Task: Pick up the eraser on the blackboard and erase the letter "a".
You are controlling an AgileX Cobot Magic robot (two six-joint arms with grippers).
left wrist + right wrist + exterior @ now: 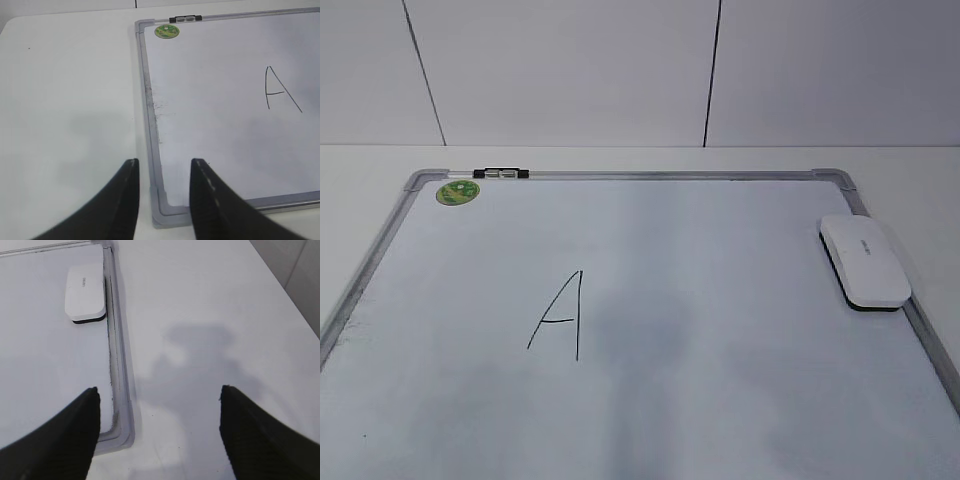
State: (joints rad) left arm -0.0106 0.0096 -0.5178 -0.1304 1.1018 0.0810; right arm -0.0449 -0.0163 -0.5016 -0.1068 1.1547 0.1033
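Looking past your right pincer (157,432), wide open and empty, you see the white rounded plastic eraser (86,292) ahead and left, lying flat on the silver-framed white blackboard (118,340), ready to lift. Your left pincer (165,200) stands part-open, empty. Only a capital "A" (560,315) shows; the lowercase one seems absent.
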